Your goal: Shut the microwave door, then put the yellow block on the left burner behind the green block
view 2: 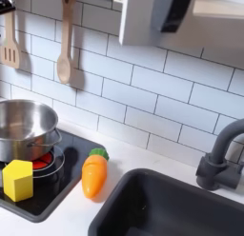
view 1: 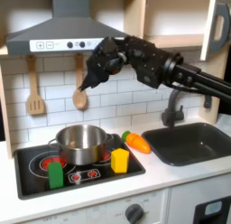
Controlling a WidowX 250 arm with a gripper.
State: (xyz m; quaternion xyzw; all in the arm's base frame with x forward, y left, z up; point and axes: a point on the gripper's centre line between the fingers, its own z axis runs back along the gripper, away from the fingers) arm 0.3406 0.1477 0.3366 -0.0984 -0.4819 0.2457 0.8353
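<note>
The microwave door (view 1: 217, 25) stands swung open at the top right of the first exterior view; in the second exterior view the door (view 2: 143, 19) hangs at the top with its dark handle showing. The yellow block (view 1: 119, 160) sits on the stove's front right corner, to the right of the steel pot (view 1: 81, 143); it is also in the second exterior view, the yellow block (view 2: 17, 180) at lower left. At the stove's front left stands the green block (view 1: 56, 173). My gripper (view 1: 87, 83) hangs above the pot, fingers down, in front of the tiled wall; their gap is too blurred to read.
An orange carrot (view 1: 137, 143) lies between the stove (view 1: 27, 164) and the sink (view 1: 194, 143). The faucet (view 1: 172, 110) rises behind the sink. A wooden spoon (view 2: 65, 40) and spatula (view 1: 34, 88) hang on the wall under the range hood (view 1: 63, 33).
</note>
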